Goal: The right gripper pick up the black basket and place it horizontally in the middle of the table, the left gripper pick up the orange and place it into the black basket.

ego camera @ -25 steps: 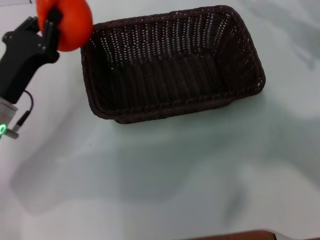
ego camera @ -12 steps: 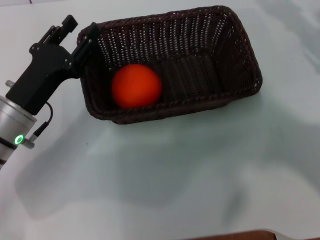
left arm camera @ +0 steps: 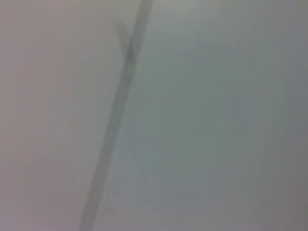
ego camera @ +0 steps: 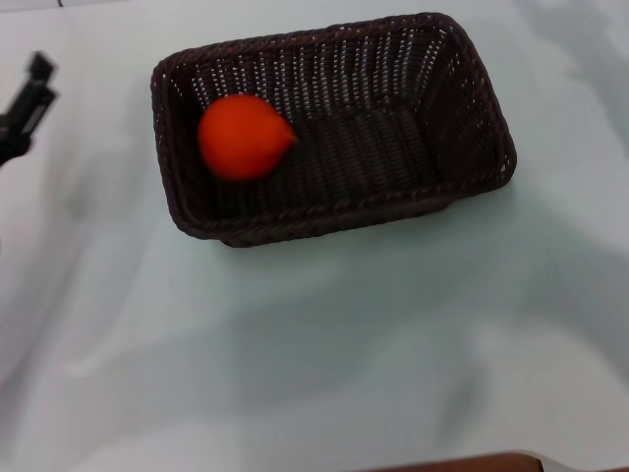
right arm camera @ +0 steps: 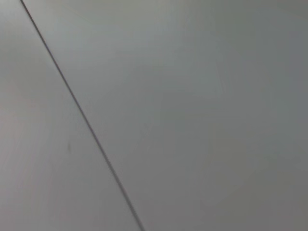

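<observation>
1. We saw the large rectangular dark brown-black woven wicker basket [ego camera: 334, 133] lying lengthwise across the far middle of the plain glossy white table [ego camera: 324, 344], upright on its base with its braided rim facing up.
2. Inside it lay the small bright orange-red round orange [ego camera: 242, 137], resting on the woven floor at the basket's left end, close against the left wall and near the back wall. Its raised neck pointed toward the right end of the basket.
3. The black clawed left gripper [ego camera: 27, 106] showed only as a blurred dark tip at the left edge of the head view, well apart from the basket and out beyond its left end, over bare tabletop. It touched neither basket nor orange.
4. Its fingers stood wide apart, though only a smeared part of it was visible. It held nothing that we could see.
5. The orange therefore lay to the right of that gripper, with the basket's left wall and a stretch of white surface between them.
6. The right gripper did not appear in any view.
7. Both wrist views showed only a pale grey-white surface crossed by one dark slanting line, and neither showed fingers, basket or fruit.
</observation>
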Robot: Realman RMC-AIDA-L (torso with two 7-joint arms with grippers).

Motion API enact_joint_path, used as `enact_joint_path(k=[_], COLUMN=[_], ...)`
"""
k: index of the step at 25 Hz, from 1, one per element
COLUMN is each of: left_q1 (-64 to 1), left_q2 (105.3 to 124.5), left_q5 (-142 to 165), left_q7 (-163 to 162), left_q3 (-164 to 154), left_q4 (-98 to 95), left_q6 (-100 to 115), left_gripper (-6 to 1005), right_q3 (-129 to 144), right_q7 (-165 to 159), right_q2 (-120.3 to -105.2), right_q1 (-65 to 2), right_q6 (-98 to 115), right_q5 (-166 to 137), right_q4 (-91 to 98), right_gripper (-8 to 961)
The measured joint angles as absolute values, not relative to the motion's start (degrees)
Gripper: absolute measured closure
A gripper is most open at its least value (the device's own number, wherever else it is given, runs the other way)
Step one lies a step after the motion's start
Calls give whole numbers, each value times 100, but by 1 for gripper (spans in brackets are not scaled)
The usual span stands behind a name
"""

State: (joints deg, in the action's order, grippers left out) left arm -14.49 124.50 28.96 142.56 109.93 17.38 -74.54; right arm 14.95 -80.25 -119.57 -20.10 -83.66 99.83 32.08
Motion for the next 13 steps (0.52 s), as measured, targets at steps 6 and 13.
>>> enact_joint_path(k=[6, 13], left_q1=[-1356, -1295], left_q2=[12456, 12454], left_q5=[2896, 2898], left_q7=[14764, 15405], left_q3=[11896, 12325], left_q4=[1299, 911], left_q6=[-7793, -8362], left_gripper=[98, 98], right_q3=[1295, 528], right_q7=[-6376, -4814], right_q2=[-11966, -11981], right_q1=[-2042, -2178], right_q6=[-8382, -8457], right_q5=[10486, 10515], right_q4=[2287, 1464], right_gripper=[273, 273])
